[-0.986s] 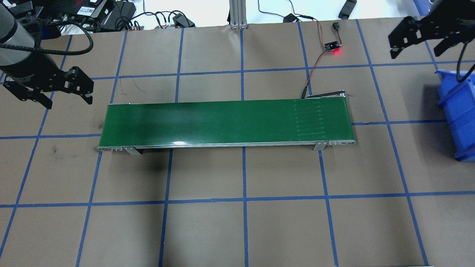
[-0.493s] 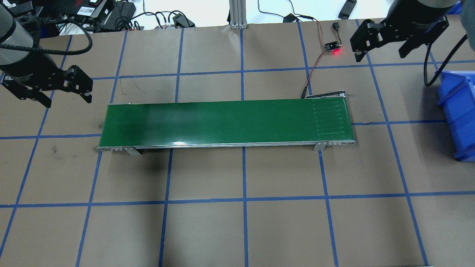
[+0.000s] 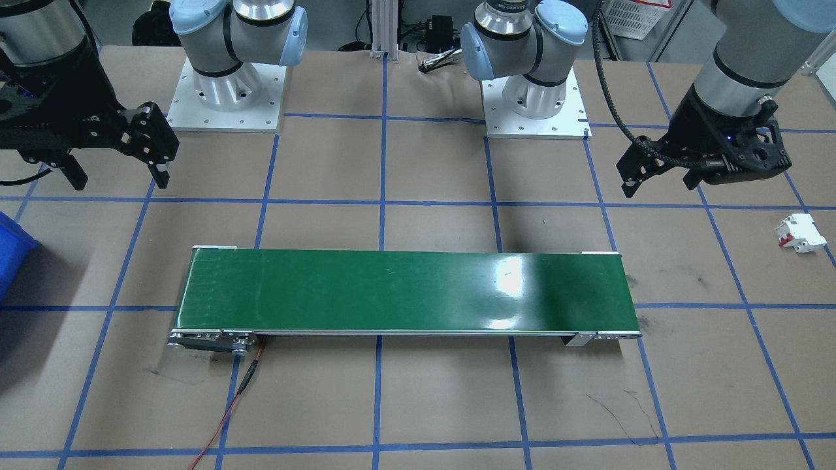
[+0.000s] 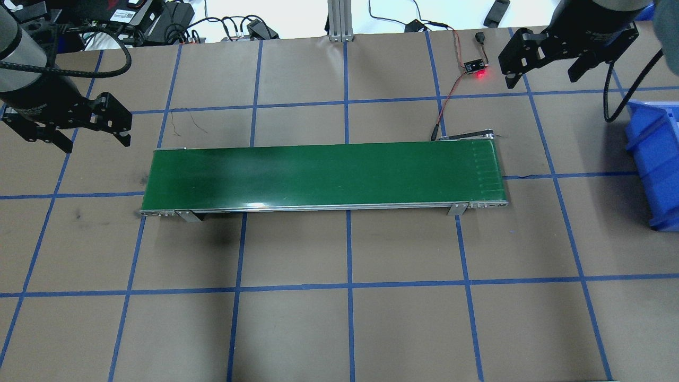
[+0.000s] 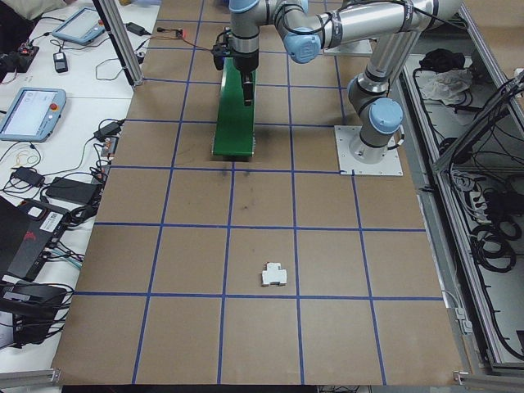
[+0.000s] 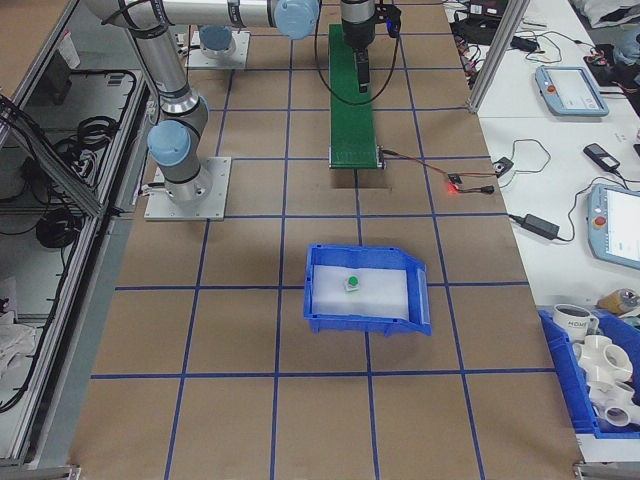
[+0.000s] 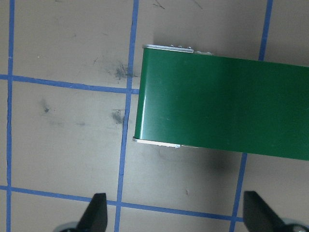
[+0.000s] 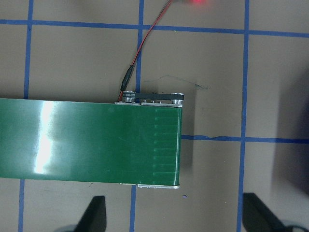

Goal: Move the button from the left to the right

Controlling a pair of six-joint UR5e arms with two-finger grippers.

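A green conveyor belt (image 4: 323, 175) is laid across the brown gridded table (image 4: 339, 318), with the left gripper (image 4: 74, 124) held above the table just off one belt end and the right gripper (image 4: 546, 53) above the table beyond the other end, both with fingers spread wide and nothing held. A blue bin (image 6: 366, 290) is set close to the right gripper, past the belt end. The button (image 6: 352, 283) is seen lying inside that bin, and a white block (image 3: 799, 233) is left on the table near the left gripper.
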